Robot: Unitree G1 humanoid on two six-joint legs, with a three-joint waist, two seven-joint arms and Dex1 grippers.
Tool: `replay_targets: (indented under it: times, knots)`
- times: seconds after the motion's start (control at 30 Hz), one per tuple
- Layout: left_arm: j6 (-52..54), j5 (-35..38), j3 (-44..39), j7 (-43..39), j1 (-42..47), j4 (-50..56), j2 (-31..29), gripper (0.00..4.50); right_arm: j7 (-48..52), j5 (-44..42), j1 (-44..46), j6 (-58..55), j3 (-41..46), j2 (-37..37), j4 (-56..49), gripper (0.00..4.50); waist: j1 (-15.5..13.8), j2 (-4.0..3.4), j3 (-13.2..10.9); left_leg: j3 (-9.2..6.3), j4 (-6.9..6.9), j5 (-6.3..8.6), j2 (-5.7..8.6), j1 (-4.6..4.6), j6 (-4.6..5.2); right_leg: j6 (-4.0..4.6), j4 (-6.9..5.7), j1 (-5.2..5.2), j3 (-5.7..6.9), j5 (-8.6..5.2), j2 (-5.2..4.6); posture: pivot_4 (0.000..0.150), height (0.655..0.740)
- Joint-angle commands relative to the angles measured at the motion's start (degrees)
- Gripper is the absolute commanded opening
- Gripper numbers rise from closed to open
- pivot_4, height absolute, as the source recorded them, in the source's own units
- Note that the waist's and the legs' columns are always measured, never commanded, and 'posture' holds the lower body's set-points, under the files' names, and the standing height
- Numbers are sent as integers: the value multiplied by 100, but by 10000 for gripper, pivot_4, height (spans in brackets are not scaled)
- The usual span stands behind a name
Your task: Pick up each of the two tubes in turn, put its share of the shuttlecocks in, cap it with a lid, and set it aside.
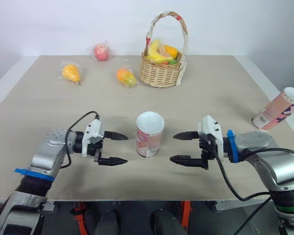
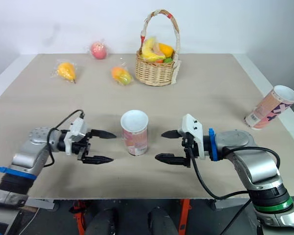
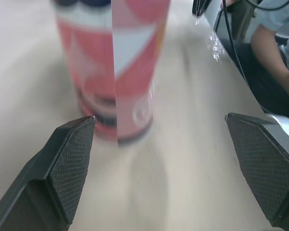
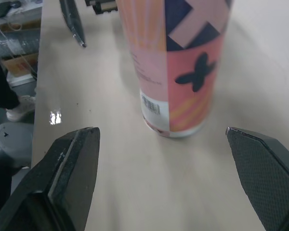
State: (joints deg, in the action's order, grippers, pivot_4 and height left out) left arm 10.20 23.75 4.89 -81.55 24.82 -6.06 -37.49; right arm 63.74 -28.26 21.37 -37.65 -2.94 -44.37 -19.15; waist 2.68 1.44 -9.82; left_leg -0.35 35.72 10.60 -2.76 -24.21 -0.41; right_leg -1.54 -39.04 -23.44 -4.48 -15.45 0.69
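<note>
1. One round tube (image 1: 150, 134) is standing upright near the front middle of the tabletop (image 1: 210, 93). Its top is open and white inside. Its smooth side is showing pink and red printed shapes.
2. The left tool (image 1: 127, 148) is hovering just beside the tube on its left. Its two pointed black fingers are spread wide and holding nothing. Their pads (image 3: 72, 163) are looking bumpy, like a net.
3. The right tool (image 1: 172, 147) is hovering on the tube's other side, also wide open and empty.
4. The second tube (image 1: 278, 109), pink and patterned, is standing upright at the right edge.
5. A woven basket (image 1: 160, 73) with a tall loop handle is sitting at the back, holding yellow and orange fruit.
6. Three wrapped fruits (image 1: 71, 73) in shiny clear bags are lying to its left.
</note>
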Motion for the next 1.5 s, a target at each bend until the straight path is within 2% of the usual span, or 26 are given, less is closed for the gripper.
replay_targets:
  times: [0.03,0.2,0.43,0.7,1.1,1.13,1.17,1.2,1.5]
  knots:
    - [38,237,-472,18,-212,323,-300,45000,-247,179,204,250,-307,322,-47,44776,7,1,-3,0,0,0,0,0,0,0,0,0,0,0,0,1500,7400]
    - [208,582,-990,101,-657,845,-617,45000,-428,585,354,681,-674,701,179,44776,-7,5,-14,0,-6,2,-5,-4,-3,7,0,-6,5,-9,-1,1500,7400]
    - [405,1112,-1509,612,-980,1577,-540,45000,-456,698,671,999,-856,1136,727,44776,-19,26,-27,-4,1,6,-1,-7,-10,5,0,-1,10,-11,-9,1500,7400]
    - [498,1221,-1553,922,-1164,1943,-530,45000,-399,839,1056,1342,-1006,1656,1480,44776,-6,25,-29,-4,-1,6,-11,-4,-10,13,-3,-2,10,-7,3,1500,7400]
    - [431,1137,-1381,1132,-997,1921,-419,45000,-115,904,1298,1560,-1099,2037,1860,44776,-8,25,-29,-5,2,6,-10,-5,-10,14,-3,0,12,-5,1,1500,7400]
    - [414,1117,-1355,1141,-973,1911,-390,45000,-109,906,1300,1545,-1093,2046,1858,39770,-9,25,-29,-4,3,6,-10,-5,-10,14,-3,0,12,-5,1,1500,7400]
    - [407,1107,-1325,1158,-940,1904,-355,45000,-96,898,1297,1521,-1082,2042,1843,38344,-9,25,-29,-4,3,6,-10,-5,-10,14,-3,0,12,-5,1,1500,7400]
    - [389,1087,-1279,1173,-884,1877,-305,45000,-123,883,1302,1456,-1046,2038,1827,35042,-9,25,-29,-5,2,6,-10,-5,-10,14,-3,-1,12,-5,2,1500,7400]
    - [290,960,-936,1358,-215,1436,226,45000,-164,666,1302,1194,-662,1798,1635,35042,-14,26,-29,-6,10,5,-6,-5,-11,12,-6,2,12,-2,1,1500,7400]
